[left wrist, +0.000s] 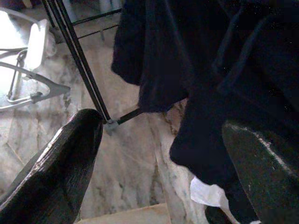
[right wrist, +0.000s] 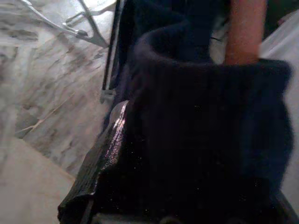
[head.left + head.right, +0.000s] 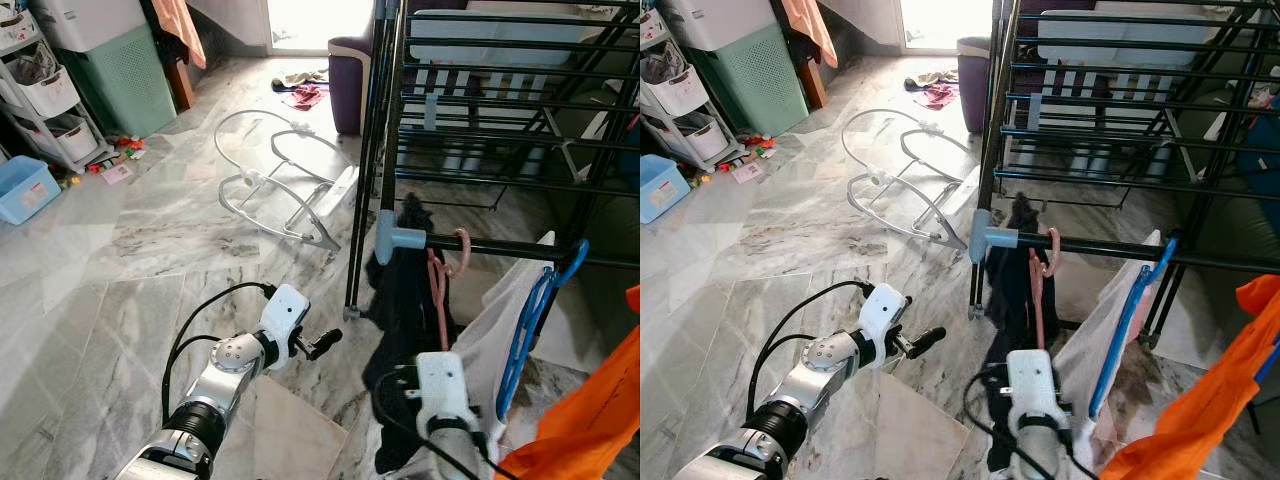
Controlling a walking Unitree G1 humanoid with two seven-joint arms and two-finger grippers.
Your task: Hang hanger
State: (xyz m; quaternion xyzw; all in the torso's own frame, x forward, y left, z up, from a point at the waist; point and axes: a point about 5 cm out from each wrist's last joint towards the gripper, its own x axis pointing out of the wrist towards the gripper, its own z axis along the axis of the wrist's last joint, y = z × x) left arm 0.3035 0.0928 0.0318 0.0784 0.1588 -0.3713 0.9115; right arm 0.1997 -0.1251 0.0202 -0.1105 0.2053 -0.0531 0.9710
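Note:
A pink hanger carrying a dark garment hangs with its hook over the near rail of the black drying rack. My right gripper reaches up from below and is shut on the dark garment just under the hanger's pink stem; one finger shows beside the cloth. My left gripper is open and holds nothing, low over the marble floor, left of the garment and near the rack's corner leg.
On the same rail to the right hang a blue hanger with white cloth and an orange garment. A white wire frame lies on the floor ahead. A green basket, blue bin and purple sofa stand farther off.

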